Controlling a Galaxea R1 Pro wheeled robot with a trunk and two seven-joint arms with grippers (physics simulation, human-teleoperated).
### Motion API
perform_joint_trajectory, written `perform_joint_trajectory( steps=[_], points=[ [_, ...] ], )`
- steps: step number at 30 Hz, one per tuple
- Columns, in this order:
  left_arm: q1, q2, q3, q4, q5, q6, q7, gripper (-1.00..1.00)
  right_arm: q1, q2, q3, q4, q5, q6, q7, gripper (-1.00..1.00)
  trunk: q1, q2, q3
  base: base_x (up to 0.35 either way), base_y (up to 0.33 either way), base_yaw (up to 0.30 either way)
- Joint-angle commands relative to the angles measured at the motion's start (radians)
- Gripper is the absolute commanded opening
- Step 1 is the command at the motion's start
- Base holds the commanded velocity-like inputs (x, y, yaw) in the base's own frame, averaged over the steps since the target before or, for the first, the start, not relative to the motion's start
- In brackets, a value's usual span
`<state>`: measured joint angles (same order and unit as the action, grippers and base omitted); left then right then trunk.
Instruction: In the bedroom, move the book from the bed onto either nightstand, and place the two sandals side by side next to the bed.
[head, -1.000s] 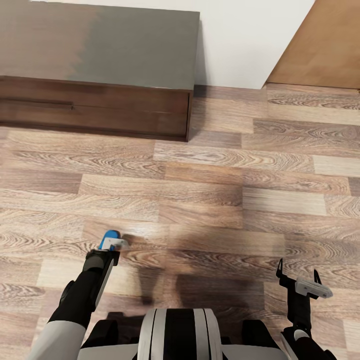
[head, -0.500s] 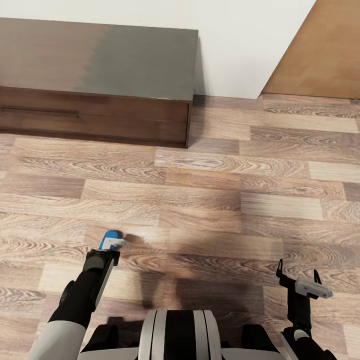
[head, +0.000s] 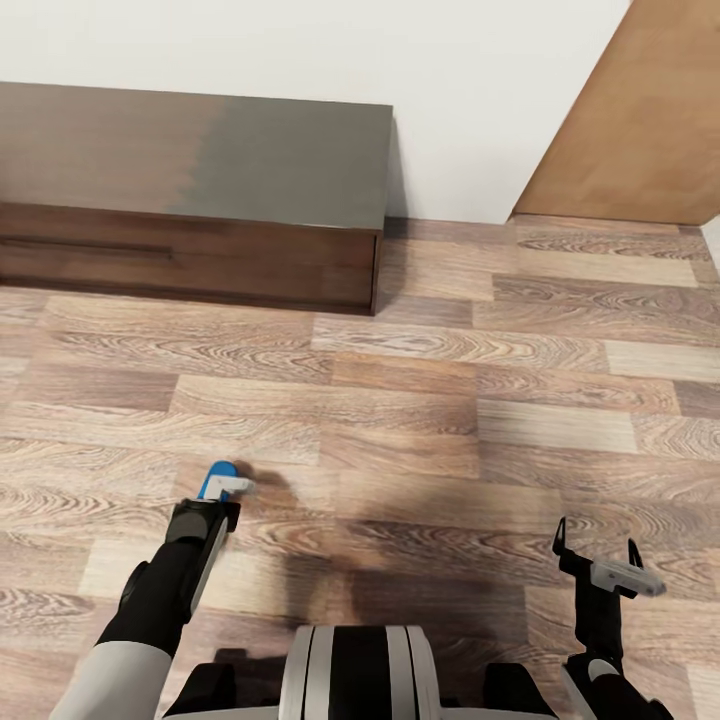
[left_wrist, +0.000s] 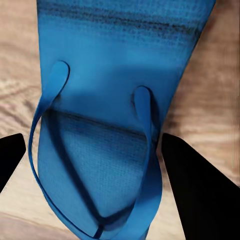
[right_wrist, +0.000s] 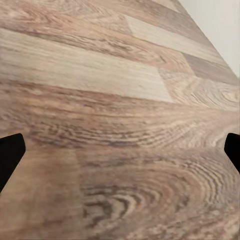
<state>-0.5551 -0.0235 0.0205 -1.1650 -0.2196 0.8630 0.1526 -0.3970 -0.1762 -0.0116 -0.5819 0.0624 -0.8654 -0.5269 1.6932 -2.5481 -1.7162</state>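
Sandal (left_wrist: 107, 120) first: bright blue, pinched in the left gripper (head: 222, 487), carried above the wood-plank floor (head: 420, 400), well short of the long dark brown TV bench (head: 200, 200). Straps up, sole between black fingers (left_wrist: 197, 190) closed onto its sides. Right gripper (head: 598, 565) wide open, holding nothing, farther from the bench. Risk, by judgement: narrow edge grip, so a jolt while driving could twist it loose.

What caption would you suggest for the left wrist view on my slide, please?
Blue sandal, straps up, held between the left gripper's dark fingers above the wood-plank floor.
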Motion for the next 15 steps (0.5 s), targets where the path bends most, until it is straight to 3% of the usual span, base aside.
perform_joint_trajectory(
  steps=[1,5,11,15],
  points=[
    [0.0,0.0,0.004,-0.001,-0.001,0.004,-0.001,-1.0,0.0,0.0,-0.001,0.001,0.006,-0.001,-0.005,1.0,-0.001,0.0,0.004,0.0,0.0,0.0],
    [0.0,0.0,0.031,-0.001,0.0,0.003,-0.002,-1.0,0.0,0.0,0.0,0.001,0.006,-0.001,-0.005,1.0,-0.002,0.001,0.019,0.0,0.0,0.0],
    [0.004,0.0,0.153,0.0,0.002,-0.029,-0.006,-1.0,0.0,-0.001,0.0,0.009,0.005,0.0,-0.005,1.0,-0.005,0.002,0.042,0.0,0.0,0.0],
    [0.01,0.006,0.184,0.001,0.003,-0.091,-0.039,-1.0,0.0,-0.003,-0.001,0.053,0.006,-0.001,-0.005,1.0,-0.007,0.003,0.058,0.0,0.0,0.0]
  ],
)
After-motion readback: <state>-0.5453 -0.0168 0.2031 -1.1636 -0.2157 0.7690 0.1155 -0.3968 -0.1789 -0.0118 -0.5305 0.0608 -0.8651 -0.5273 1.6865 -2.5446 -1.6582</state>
